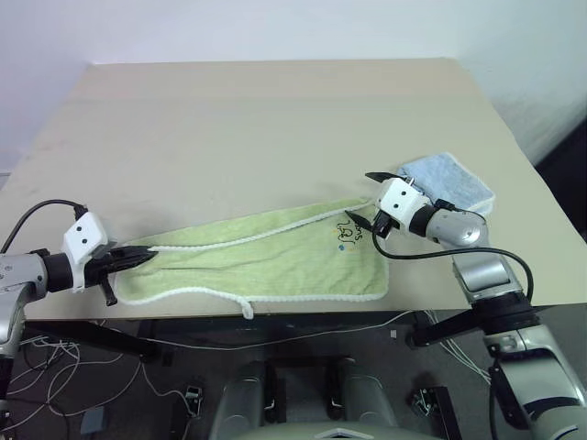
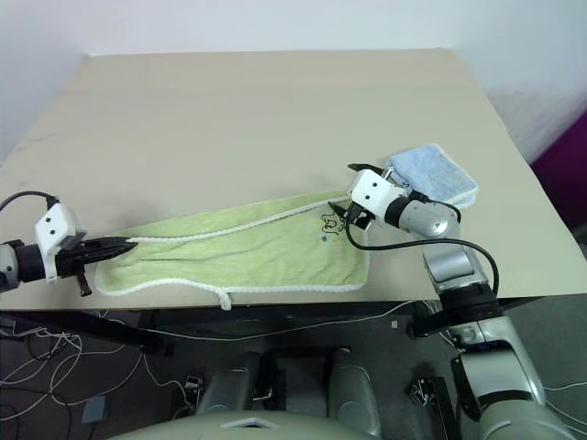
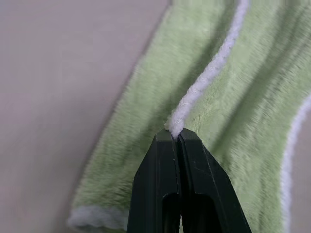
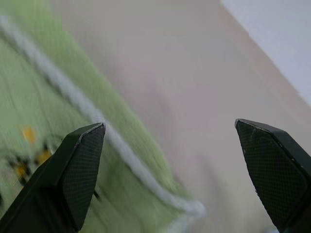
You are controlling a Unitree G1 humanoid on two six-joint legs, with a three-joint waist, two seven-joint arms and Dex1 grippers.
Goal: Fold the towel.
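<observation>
The left gripper [image 3: 176,133] has its two fingers pressed tight together on the white cord at one end of the towel [image 1: 266,257]. It is only a thin pinch, right at the edge. The right gripper [image 1: 365,197] is wide open and holds nothing. It hangs just over the other end of the towel, near the far corner and the little dark mark [image 1: 349,236]. The towel is long and green. It lies flat along the near edge of the table [image 1: 257,128], and a small white loop [image 1: 246,310] hangs over that edge. A blue towel [image 1: 448,181] sits folded just beside the right arm. I think the pinch could slip if the left gripper pulls hard, because it has so little cloth. The right gripper might close on air or bump the blue towel, since it is so close. And if only one end gets lifted, the towel could slide off the table.
</observation>
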